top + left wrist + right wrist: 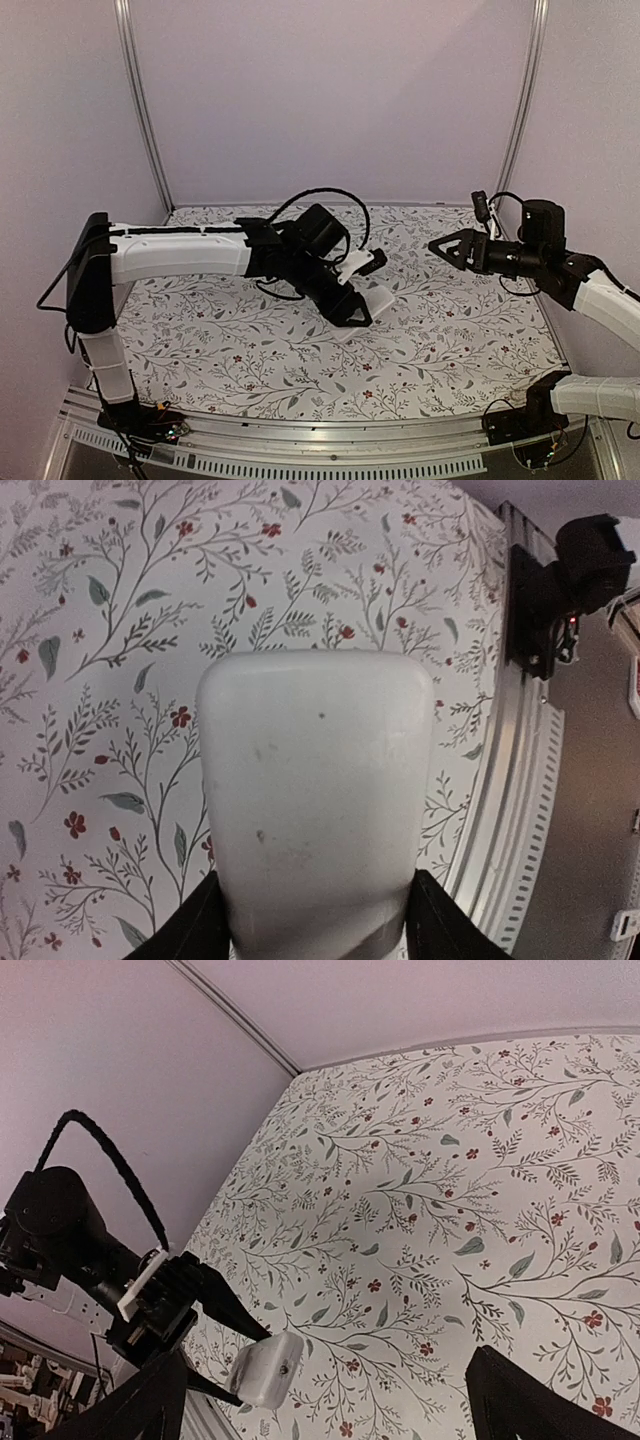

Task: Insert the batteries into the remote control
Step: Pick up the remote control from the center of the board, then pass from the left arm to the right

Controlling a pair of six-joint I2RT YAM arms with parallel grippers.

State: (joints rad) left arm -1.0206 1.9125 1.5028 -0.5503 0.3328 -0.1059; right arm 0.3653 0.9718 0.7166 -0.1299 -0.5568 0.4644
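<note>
Between the dark fingers (195,928) of the left gripper (360,306), the remote control (315,800) is clamped. One finger bears against each long side, close to one end of the housing. The face turned toward the left wrist camera is plain white-grey with rounded corners. It carries only a few faint specks and smudges. The free end of the handset projects beyond the fingertips.

In the top view, the handset extends from the gripper toward the right, near the centre of the table (450,340). Whether it touches the surface cannot be told. The table carries a white cover printed with grey-green leafy sprigs and small red flowers. A slotted aluminium rail (500,810) runs along the near edge.

The right gripper (447,247) hangs over the right side of the table, well apart from the handset. Its jaws are spread wide, with nothing between them. It points toward the left arm.
</note>
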